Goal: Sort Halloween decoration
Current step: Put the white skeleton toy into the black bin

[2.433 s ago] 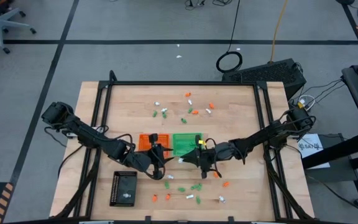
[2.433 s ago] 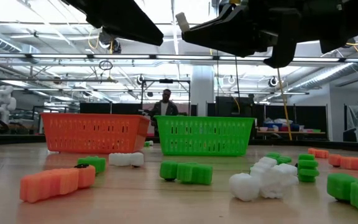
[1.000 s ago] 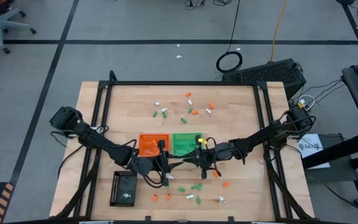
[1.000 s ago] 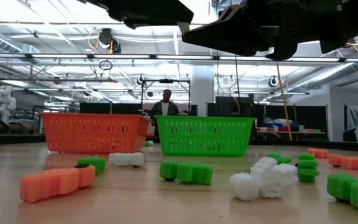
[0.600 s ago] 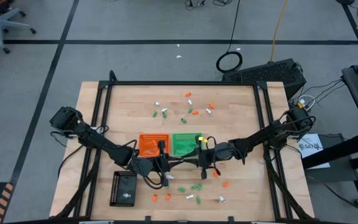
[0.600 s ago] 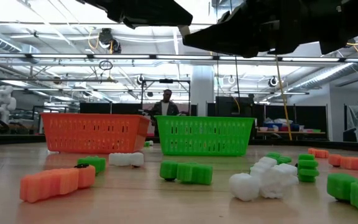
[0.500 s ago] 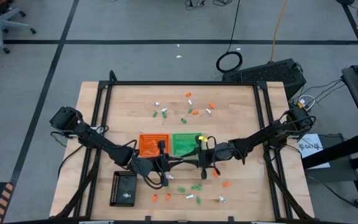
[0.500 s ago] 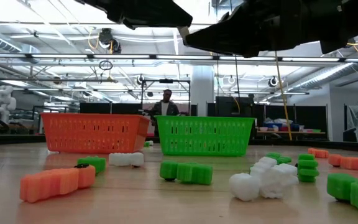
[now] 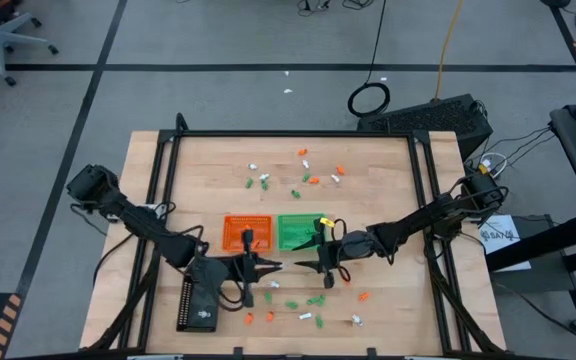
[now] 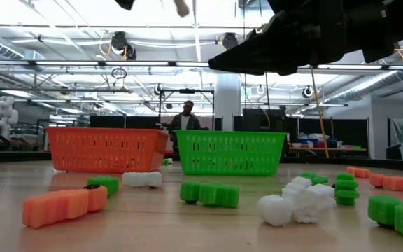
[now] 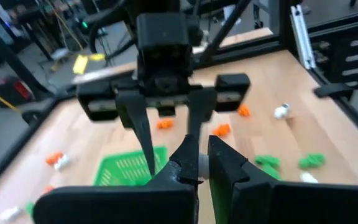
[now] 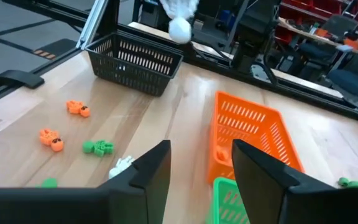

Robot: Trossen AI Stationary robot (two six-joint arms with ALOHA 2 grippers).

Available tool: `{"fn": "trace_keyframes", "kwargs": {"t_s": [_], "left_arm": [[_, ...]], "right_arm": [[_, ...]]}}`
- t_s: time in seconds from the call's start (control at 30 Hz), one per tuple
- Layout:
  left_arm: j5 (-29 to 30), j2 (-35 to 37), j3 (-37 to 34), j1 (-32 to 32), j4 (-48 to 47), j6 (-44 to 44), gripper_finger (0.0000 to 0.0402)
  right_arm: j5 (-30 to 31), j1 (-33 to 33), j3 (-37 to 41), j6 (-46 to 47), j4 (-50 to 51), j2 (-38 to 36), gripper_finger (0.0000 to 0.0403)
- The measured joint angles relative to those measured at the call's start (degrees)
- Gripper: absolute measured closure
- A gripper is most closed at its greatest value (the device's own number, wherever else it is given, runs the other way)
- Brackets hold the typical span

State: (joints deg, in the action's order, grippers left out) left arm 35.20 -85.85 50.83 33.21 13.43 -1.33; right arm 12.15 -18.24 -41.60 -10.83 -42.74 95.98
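Note:
My left gripper (image 11: 201, 155) is shut on a small white trinket (image 11: 202, 167), which also shows in the right wrist view (image 12: 180, 26) and at the top of the low view (image 10: 181, 7). It hovers just in front of the orange tray (image 9: 246, 232). My right gripper (image 12: 201, 155) faces it from the right, in front of the green tray (image 9: 301, 231). It is open and holds nothing. Several orange, green and white trinkets lie loose on the wood, one group near (image 9: 308, 305) and one far (image 9: 303, 175). My left gripper pinches the white trinket between its two fingers (image 11: 185, 155), which come nearly level from the table's left. Part of the trinket (image 12: 180, 28) sticks out past the fingertips. It is lifted well clear of the table and of my right gripper.
A black tray (image 9: 200, 302) stands at the near left, close under the left arm. The orange basket (image 10: 107, 149) and the green basket (image 10: 231, 152) stand side by side mid-table. A black frame rims the table. A person stands far off in the room.
My right gripper has opened, let go of the white trinket and rolled a little. My left gripper has shut on the trinket, then drawn back toward the table's left and near edge and risen, carrying it away from the right fingers.

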Motion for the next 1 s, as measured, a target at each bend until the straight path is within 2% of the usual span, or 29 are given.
{"fn": "trace_keyframes", "kwargs": {"t_s": [0.23,0.4,0.53,0.8,1.0], "left_arm": [[0.71,6.07,0.00,5.41,-17.55,16.89,0.0393],[0.70,9.13,0.00,10.27,-26.06,28.29,0.0393],[0.45,10.09,0.00,13.80,-31.10,36.61,0.0393],[-4.27,10.17,0.00,18.71,-39.85,52.69,0.0393],[-8.25,10.17,0.00,21.86,-45.46,60.86,0.0393]], "right_arm": [[-0.17,0.00,0.00,1.81,0.15,0.00,0.0251],[-0.19,0.00,0.00,1.79,0.15,0.00,0.0252],[-0.19,0.00,0.00,2.20,0.15,0.00,0.0252],[-0.19,0.00,0.00,3.97,0.17,0.00,0.0252],[-0.21,0.00,0.00,8.02,1.46,0.00,0.0252]]}}
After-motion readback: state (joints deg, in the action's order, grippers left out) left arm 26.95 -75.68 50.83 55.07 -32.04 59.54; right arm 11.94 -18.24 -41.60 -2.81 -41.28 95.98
